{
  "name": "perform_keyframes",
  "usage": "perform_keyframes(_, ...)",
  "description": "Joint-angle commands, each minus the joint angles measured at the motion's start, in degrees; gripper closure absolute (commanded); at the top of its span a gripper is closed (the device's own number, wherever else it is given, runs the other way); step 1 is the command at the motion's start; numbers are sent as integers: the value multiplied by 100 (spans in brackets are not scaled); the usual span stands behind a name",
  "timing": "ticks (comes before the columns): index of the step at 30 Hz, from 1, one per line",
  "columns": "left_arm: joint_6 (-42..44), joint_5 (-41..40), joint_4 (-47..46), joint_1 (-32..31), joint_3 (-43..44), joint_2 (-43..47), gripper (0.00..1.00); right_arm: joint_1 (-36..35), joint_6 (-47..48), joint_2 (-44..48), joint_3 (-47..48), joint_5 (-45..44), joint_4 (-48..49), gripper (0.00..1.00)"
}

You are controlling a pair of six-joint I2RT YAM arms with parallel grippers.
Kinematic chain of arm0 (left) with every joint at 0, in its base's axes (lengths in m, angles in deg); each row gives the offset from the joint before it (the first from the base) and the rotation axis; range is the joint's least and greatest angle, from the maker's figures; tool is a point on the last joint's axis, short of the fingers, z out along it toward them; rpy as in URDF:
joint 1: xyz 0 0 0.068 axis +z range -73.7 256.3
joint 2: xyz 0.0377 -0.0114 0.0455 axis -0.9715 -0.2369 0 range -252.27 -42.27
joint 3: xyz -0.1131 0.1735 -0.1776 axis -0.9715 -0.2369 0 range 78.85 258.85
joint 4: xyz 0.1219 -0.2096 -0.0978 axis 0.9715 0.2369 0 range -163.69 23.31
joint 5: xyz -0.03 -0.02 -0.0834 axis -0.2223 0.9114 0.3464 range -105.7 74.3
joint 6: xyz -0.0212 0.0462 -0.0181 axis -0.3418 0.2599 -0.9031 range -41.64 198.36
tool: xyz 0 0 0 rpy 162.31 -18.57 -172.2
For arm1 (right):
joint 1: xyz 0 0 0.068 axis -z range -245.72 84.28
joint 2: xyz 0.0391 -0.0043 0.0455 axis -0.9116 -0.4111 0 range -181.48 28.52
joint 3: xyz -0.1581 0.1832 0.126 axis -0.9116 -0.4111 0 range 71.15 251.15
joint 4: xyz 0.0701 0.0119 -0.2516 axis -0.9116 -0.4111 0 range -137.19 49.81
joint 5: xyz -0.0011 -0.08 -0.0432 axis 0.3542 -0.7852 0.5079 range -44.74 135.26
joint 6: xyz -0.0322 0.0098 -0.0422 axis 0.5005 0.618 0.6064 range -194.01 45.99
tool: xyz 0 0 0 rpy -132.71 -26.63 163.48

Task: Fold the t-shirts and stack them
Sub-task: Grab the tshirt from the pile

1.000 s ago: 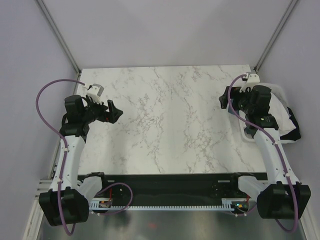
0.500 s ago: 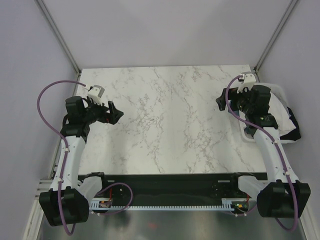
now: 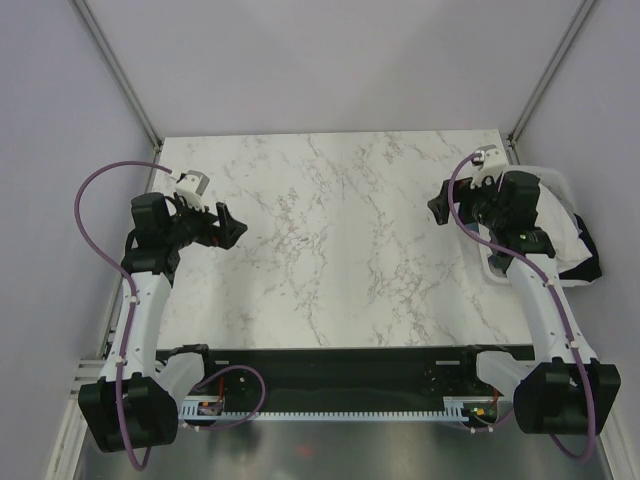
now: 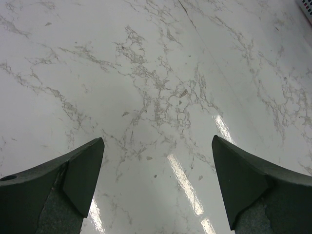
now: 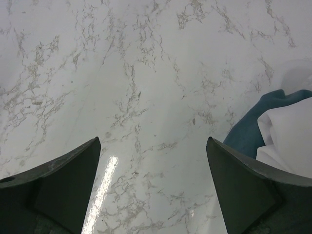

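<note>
The t-shirts lie heaped in a white bin [image 3: 562, 181] at the table's right edge. A white shirt [image 3: 560, 228] is on top and a black one [image 3: 592, 262] hangs over the bin's far side. In the right wrist view a teal-blue shirt [image 5: 247, 130] and the white shirt [image 5: 288, 132] spill at the right. My right gripper [image 3: 438, 206] [image 5: 153, 142] is open and empty over bare marble, just left of the bin. My left gripper [image 3: 230, 226] [image 4: 158, 140] is open and empty above the marble at the left.
The white marble table [image 3: 340, 250] spans the space between the arms. Metal frame posts [image 3: 115, 70] rise at the back corners. The bin overhangs the table's right side.
My right gripper has shifted a little to the left, away from the bin. The left arm has not moved.
</note>
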Motion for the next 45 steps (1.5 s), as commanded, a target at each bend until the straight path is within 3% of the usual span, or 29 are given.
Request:
perform_keyframes(1, 65, 183, -167, 18, 4, 76, 0, 20, 129, 41, -28, 198, 83, 2)
perform_keyframes(6, 74, 157, -193, 9, 13, 103, 0, 20, 261, 67, 120, -381, 66, 2)
perform_keyframes(15, 74, 157, -210, 9, -13, 182, 1, 20, 964, -284, 649, -2393, -409, 7)
perform_keyframes(30, 83, 183, -202, 9, -48, 156, 1, 11, 1421, -1286, 675, -3879, 329, 9)
perform_keyframes(34, 83, 174, -202, 9, -48, 147, 1, 11, 1492, -1611, 702, -4170, 549, 15)
perform_keyframes(35, 83, 166, -202, 9, -48, 155, 1, 11, 1500, -1664, 719, -4249, 584, 27)
perform_keyframes(38, 83, 165, -202, 9, -48, 156, 1, 20, 1466, -1761, 781, -4302, 584, 44)
perform_keyframes(40, 83, 165, -210, 18, -48, 147, 1, 11, 1413, -1700, 746, -4232, 628, 64)
perform_keyframes(41, 74, 157, -202, 9, -57, 155, 1, 20, 1404, -1674, 737, -4206, 637, 88)
perform_keyframes(42, 83, 157, -202, 9, -57, 147, 1, 20, 1386, -1638, 737, -4188, 655, 99)
perform_keyframes(45, 83, 174, -219, 9, -57, 138, 1, 20, 1404, -1515, 798, -4170, 663, 100)
